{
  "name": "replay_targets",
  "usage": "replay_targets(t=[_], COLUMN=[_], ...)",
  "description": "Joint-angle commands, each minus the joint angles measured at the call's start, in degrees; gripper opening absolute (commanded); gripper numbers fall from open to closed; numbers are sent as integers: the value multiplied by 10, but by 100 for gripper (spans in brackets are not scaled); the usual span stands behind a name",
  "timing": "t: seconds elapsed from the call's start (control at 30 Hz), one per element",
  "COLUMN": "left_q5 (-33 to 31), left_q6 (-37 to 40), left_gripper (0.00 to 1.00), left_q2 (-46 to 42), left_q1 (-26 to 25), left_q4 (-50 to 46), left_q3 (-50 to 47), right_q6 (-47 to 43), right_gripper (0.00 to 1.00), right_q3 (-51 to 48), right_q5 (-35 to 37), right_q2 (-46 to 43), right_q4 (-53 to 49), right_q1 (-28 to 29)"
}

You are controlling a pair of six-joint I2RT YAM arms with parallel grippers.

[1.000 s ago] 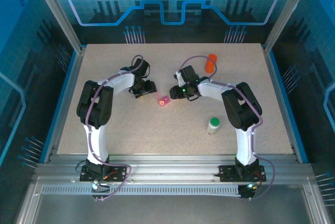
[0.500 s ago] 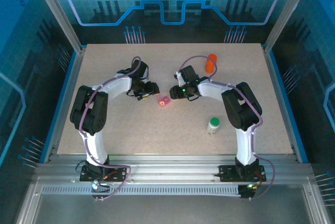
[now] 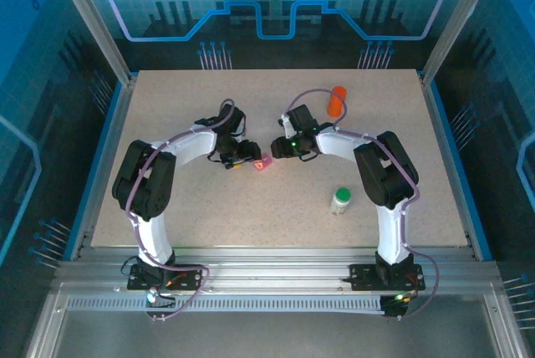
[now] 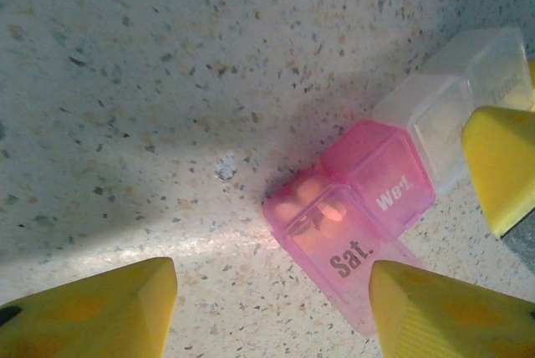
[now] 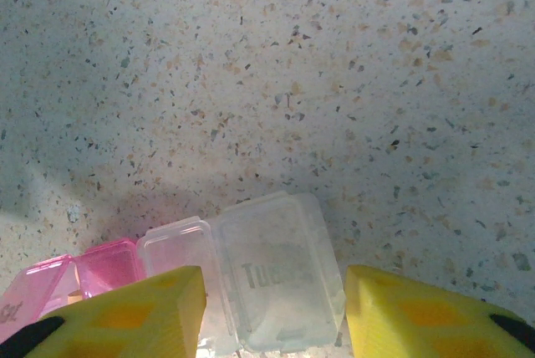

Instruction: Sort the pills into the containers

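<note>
Pinching clear Tues end of pill box (image 5: 269, 251) on counter (image 5: 292, 82): right claw (image 5: 276, 312). Left claw (image 4: 267, 295) spread wide, hanging over pink Sat end, not gripping, pills (image 4: 333, 212) visible inside

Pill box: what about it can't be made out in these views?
- Top external: pill box too small; compartments, labels and pills unreadable.
- Left wrist: its colourless end lies under a yellow fingertip and runs off the right edge; the label there is blurred.
- Right wrist: pink end cut by the bottom-left corner; near side behind the right gripper fingers, so whether they press it is unclear.
</note>
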Motion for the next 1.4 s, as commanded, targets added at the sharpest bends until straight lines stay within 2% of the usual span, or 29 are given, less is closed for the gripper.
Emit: replay_targets(t=[0.0, 0.2, 0.33, 0.4, 0.5, 0.7, 0.97, 1.23, 1.37], left_q5=[2, -14, -39, -65, -44, -73, -40, -68, -129], left_q6=[-5, -23, -30, -40, -47, -29, -23, 38, 81], left_gripper=[63, 55, 53, 47, 44, 45, 47, 47, 48], left_q2=[0, 32, 67, 77, 65, -26, -90, -248, -355], left_q1=[-10, -29, -48, -41, -16, -4, 0, 0, -1], left_q4=[3, 32, 32, 45, 72, 36, 23, 172, 264], left_q3=[-12, -26, -25, -41, -62, -33, -16, -127, -212], right_q6=[5, 4, 5, 4, 0, 13, 25, 11, 12], right_gripper=[48, 48, 48, 48, 48, 48, 50, 53, 53], right_q3=[-19, -21, -22, -22, -23, -28, -30, -58, -88], right_q5=[21, 19, 16, 14, 13, -12, -37, -35, -28], right_q2=[29, 28, 27, 26, 23, -1, -52, -110, -138], right_q4=[-33, -32, -30, -30, -33, -20, -9, -16, -2], right_q1=[9, 8, 7, 7, 6, 0, -1, -1, -1])
